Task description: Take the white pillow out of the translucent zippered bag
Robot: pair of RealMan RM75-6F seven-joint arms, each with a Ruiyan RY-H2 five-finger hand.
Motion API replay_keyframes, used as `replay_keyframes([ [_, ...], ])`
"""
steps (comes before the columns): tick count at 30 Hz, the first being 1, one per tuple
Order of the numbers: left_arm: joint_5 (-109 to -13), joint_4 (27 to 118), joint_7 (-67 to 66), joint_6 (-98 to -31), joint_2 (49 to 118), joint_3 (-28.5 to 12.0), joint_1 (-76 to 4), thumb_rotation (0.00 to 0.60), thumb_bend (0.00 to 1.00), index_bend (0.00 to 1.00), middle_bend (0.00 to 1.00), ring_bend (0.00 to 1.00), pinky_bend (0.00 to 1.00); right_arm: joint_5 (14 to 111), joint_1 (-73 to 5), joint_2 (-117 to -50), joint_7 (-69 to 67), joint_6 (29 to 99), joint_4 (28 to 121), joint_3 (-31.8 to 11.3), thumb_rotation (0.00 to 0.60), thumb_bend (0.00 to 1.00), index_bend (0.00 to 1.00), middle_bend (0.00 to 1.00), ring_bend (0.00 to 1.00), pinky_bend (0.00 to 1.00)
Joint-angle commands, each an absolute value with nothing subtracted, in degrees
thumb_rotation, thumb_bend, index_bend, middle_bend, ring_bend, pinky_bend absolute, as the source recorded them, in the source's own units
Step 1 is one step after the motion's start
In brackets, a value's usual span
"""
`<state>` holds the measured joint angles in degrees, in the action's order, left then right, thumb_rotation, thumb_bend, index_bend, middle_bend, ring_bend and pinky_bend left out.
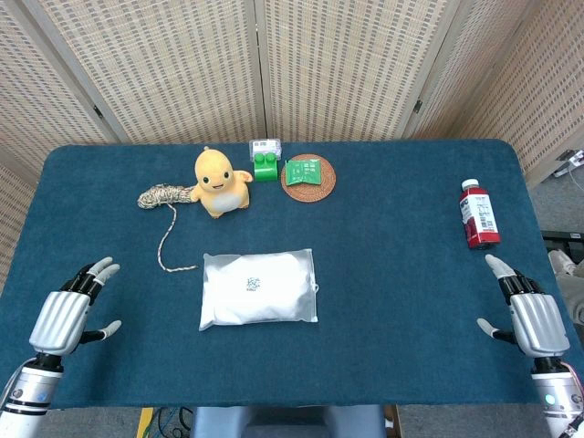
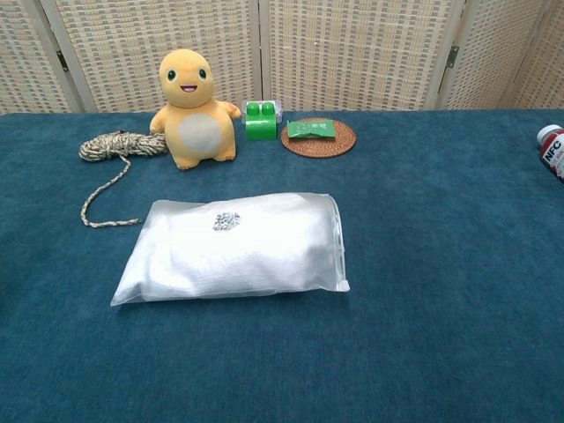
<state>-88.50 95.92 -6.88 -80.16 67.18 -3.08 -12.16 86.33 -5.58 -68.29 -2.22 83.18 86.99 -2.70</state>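
The translucent zippered bag (image 1: 259, 288) lies flat on the blue table (image 1: 401, 265), between the two hands and slightly ahead of them, well apart from each. The left hand (image 1: 66, 313) hovers above the table at the near left edge, fingers spread, holding nothing. The right hand (image 1: 529, 312) hovers above the table at the near right edge, likewise spread and empty.

Ahead of the left hand, a rope (image 1: 164, 206) trails toward the bag. Beyond the bag stand a yellow plush toy (image 1: 220, 181), a green block (image 1: 265, 165) and a woven coaster (image 1: 308, 177) bearing a green packet (image 1: 303, 172). A red bottle (image 1: 478, 213) lies just ahead of the right hand.

The white pillow (image 2: 231, 245) fills the bag; the zipper edge (image 2: 338, 238) faces the right hand.
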Motion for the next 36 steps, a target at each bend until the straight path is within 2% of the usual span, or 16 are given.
replay_keyframes([
  [1,-88.7,95.7,-6.9,-80.4,67.4,-3.0,-12.2,0.6,0.1,0.15,0.11,0.13,0.33,86.4,-5.5,-68.6,-2.1,83.2,87.0,-2.7,0.6,0.0,0.02,0.13,0.17,0.29],
  [9,-89.1,96.9,-7.6,-80.2,67.5,-3.1,-12.8,0.6,0.1,0.14,0.11,0.13,0.35,85.7,-6.1,-68.9,-2.5,81.9,86.5,-3.0,0.6,0.0,0.02,0.13,0.17,0.29],
  [13,-90.8,98.8,-7.1,-80.6,67.5,-3.3,-13.5,0.6,0.1,0.08,0.11,0.13,0.35,85.6,-6.4,-68.8,-2.6,81.7,86.5,-3.3,0.6,0.0,0.02,0.13,0.17,0.29],
  [17,-92.6,102.1,-7.5,-79.5,66.8,-3.5,-15.1,0.6,0.09,0.01,0.11,0.13,0.35,86.2,-6.4,-68.9,-2.5,82.4,86.5,-3.3,0.6,0.0,0.02,0.13,0.17,0.29],
  [24,-91.6,110.5,-11.8,-75.6,65.7,-6.6,-19.3,0.6,0.03,0.0,0.05,0.12,0.35,86.3,-5.5,-67.6,-3.8,83.8,87.1,-3.2,0.6,0.0,0.02,0.13,0.17,0.29],
  [28,-88.9,114.6,-17.3,-70.8,65.6,-8.8,-23.1,0.6,0.01,0.0,0.0,0.07,0.3,86.3,-4.8,-66.6,-4.9,84.6,87.4,-3.2,0.6,0.0,0.02,0.13,0.17,0.29],
  [36,-81.1,119.2,-27.3,-63.2,69.6,-12.2,-30.5,0.6,0.0,0.0,0.0,0.0,0.16,86.0,-3.8,-65.5,-6.7,85.4,86.9,-3.0,0.6,0.0,0.02,0.13,0.17,0.29],
])
